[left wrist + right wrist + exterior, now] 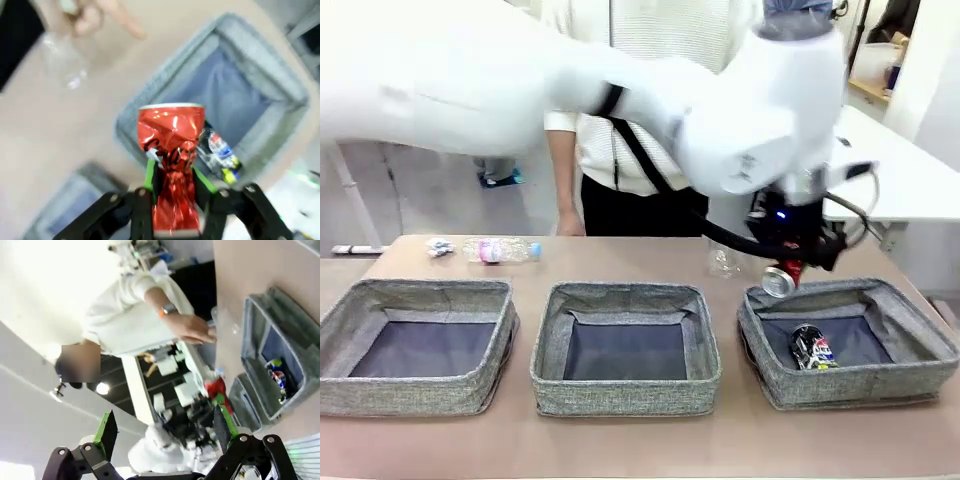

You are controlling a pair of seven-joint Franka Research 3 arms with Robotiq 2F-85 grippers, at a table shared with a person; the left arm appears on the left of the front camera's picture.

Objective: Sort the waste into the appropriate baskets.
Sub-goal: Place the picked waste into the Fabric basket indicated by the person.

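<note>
The left gripper (172,175) had its fingers (149,171) clamped on the pinched waist of the red can (170,135), the narrow middle giving the green pads a sure seat. The can hung in the air at the left rim of the right-hand basket (850,385), not yet over its middle. A dark blue Pepsi can (812,350) already lay inside (so this reads as the metal bin, and the red one looked bound for the same place).

The middle basket (625,395) and left basket (415,395) sat in a row beside it. Behind them on the desk (620,440) waited the clear container (723,262), with the person's hand (192,330) near it, then the bottle (500,249) and paper wad (440,247) far left.

The right gripper (165,432) was raised, its fingers wide apart and holding nothing.
</note>
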